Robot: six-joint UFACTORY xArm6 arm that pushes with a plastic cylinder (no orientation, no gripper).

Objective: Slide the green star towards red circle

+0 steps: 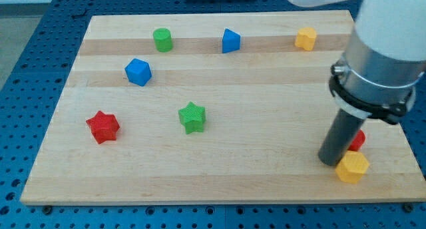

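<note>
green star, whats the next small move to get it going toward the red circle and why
Probably swing my tip leftward, round to the green star's left side. The tip sits far right beside the yellow block and the partly hidden red circle, so it cannot push the star rightward from there.

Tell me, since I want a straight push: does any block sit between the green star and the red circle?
No block does. The board between the green star and the red circle looks bare, but my tip stands just left of the circle, with a yellow block below.
</note>
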